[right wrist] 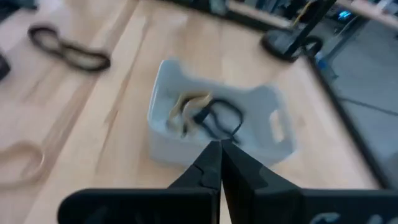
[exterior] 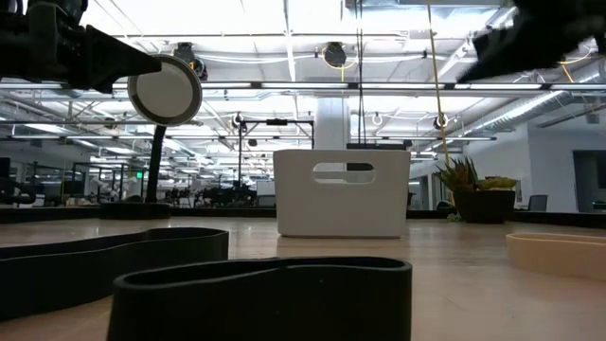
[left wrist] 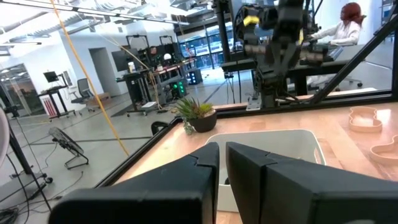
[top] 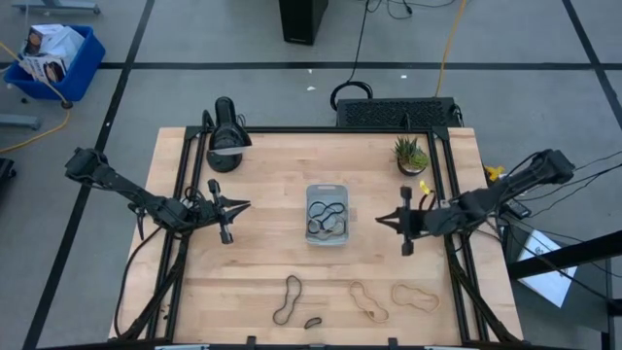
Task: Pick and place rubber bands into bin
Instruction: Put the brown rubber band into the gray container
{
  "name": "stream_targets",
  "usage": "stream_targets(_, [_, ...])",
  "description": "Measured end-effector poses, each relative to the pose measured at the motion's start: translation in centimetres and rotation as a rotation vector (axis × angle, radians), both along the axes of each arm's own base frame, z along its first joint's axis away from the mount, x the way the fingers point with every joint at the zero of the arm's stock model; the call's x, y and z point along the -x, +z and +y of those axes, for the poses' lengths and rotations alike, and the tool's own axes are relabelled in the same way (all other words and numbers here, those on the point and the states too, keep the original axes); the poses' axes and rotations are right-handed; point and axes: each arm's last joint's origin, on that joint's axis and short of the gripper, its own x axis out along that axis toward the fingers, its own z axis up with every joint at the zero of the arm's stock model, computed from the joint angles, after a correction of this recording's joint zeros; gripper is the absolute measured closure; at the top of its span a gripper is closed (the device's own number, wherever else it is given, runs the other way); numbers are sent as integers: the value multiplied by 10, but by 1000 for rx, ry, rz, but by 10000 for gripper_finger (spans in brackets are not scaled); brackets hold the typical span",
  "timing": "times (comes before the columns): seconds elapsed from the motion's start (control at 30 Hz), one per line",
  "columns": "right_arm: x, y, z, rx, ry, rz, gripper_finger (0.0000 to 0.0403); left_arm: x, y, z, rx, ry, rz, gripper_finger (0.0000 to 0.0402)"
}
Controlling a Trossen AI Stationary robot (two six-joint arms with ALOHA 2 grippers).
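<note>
The dark rubber bands (exterior: 260, 294) lie along the surface's near edge, well apart from the bin (top: 327, 215) at centre, with tan loops (top: 415, 297) nearer the empty, fully closed right gripper (top: 381, 221); the left gripper (top: 245, 205) waits narrow.

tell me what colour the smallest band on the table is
Dark brown to black, the small band; clearest in the high view.

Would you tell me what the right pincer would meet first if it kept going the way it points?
Most likely the bin: the shut right pincer points at its near wall, though it may pass just above the rim.
</note>
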Motion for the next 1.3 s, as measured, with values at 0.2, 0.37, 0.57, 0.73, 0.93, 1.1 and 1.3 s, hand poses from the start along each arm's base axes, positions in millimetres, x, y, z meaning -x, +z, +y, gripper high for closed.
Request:
stream_targets(0.2, [5,-44,0,-93,32,-13,402,0,0,0,-3,4,1,366])
stream_targets(0.37, [11,-69,-2,-150,60,-85,402,0,0,0,-3,7,2,366])
stream_targets(0.57, [18,-85,-4,-225,111,-109,402,0,0,0,-2,7,1,366])
stream_targets(0.73, [19,-91,-2,-297,130,-66,402,0,0,0,-1,7,1,366])
stream_targets(0.93, [10,-96,9,-367,177,8,401,0,0,0,0,7,1,366])
stream_targets(1.1, [-8,-90,31,-334,237,56,366,0,0,0,2,7,1,366])
stream_targets(1.3, [-36,-82,58,-280,273,81,280,0,0,0,19,6,-2,366])
